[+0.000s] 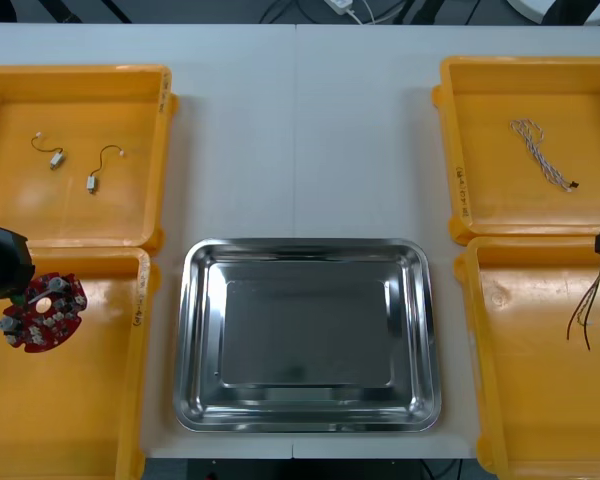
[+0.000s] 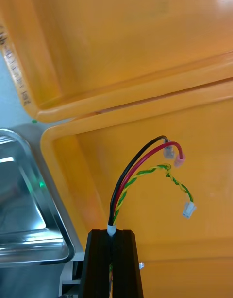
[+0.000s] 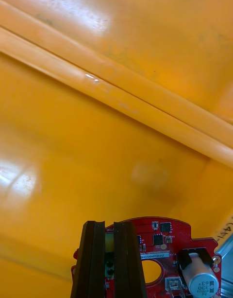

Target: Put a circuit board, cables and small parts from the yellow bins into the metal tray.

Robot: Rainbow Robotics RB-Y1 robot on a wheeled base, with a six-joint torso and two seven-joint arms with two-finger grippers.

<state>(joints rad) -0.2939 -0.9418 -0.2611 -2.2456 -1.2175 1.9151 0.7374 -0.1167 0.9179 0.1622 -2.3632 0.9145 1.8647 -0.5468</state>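
Left wrist view gives me the left gripper (image 3: pixel 109 225) clamped on the round red circuit board (image 3: pixel 165 252). Its two fingers are nearly together, with only the board's green connector between them. The rest of the board sticks out to one side of the fingers, over the floor of the near left yellow bin (image 3: pixel 97 147).

The right gripper (image 2: pixel 112 232) is pinched tight on a bundle of cables (image 2: pixel 131 176): one black, one red and a twisted green-and-yellow pair. They arch away from the fingertips to small connectors at their free ends, over the near right yellow bin (image 2: pixel 194 132). The metal tray (image 2: pixel 29 201), bare and shiny, lies well to the left of that gripper.
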